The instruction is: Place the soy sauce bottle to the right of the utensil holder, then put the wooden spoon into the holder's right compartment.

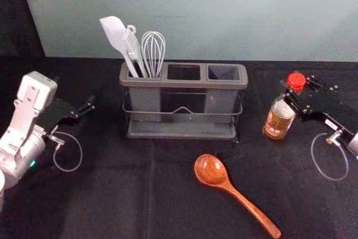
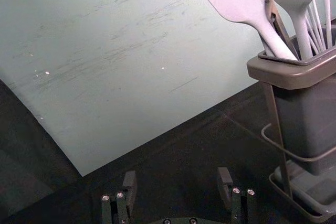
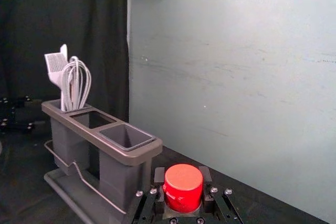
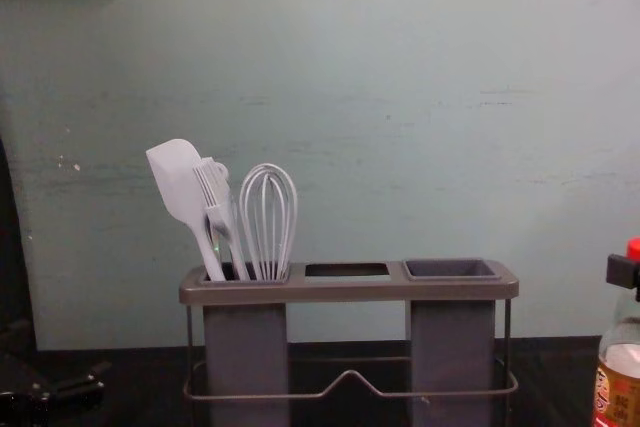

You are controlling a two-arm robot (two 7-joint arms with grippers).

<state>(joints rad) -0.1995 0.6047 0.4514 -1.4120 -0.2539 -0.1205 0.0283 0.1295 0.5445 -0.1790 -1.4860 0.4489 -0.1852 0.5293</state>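
Wooden spoon [image 1: 211, 170]: near, on tabletop [image 1: 112, 194], handle toward near right. Soy sauce bottle [image 1: 277, 122]: right of utensil holder [image 1: 162, 85], grasped at its top by right tool [image 1: 296, 82]. Left tool [image 1: 85, 108]: left of holder, released, fingers apart. Holder's left compartment: spatula [image 1: 114, 32], brush [image 1: 132, 47], whisk [image 1: 153, 48]. Wall [image 1: 224, 15] behind.

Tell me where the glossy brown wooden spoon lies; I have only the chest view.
Observer: The spoon lies on the black cloth in front of the dark grey, three-compartment utensil holder.
Operator: Now report how the clear, red-capped bottle is held.
Observer: The right gripper has one finger on each side of the bottle's top.
Operator: Check the black-fingered left gripper too.
Observer: It stands open, with nothing between its fingers.
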